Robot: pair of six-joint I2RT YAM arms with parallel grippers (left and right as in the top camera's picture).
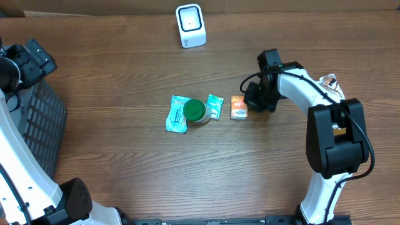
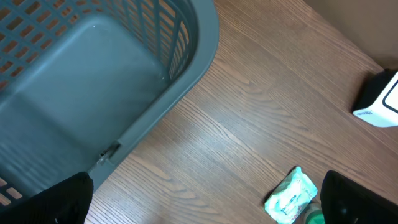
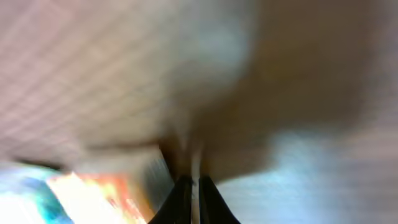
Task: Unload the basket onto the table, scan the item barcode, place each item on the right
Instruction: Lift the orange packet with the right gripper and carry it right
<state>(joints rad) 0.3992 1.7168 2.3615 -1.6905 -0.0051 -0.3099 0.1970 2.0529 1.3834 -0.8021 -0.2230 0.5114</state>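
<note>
1. Pinched shut, my right claw (image 3: 191, 186) is hovering just beside the orange packet (image 1: 239, 107) on the surface (image 1: 125, 175); through the blur it seems to be gripping nothing.
2. That packet is lying within my right arm's easy reach, well apart from the scanner (image 1: 190, 25) that its barcode must face.
3. My left claw (image 2: 205, 210) is hanging wide open by the basket (image 2: 93, 81), leaving the packet to the right one.

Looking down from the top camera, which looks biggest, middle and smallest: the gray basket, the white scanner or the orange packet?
1. gray basket, by far the largest
2. white scanner
3. orange packet, the smallest
</note>
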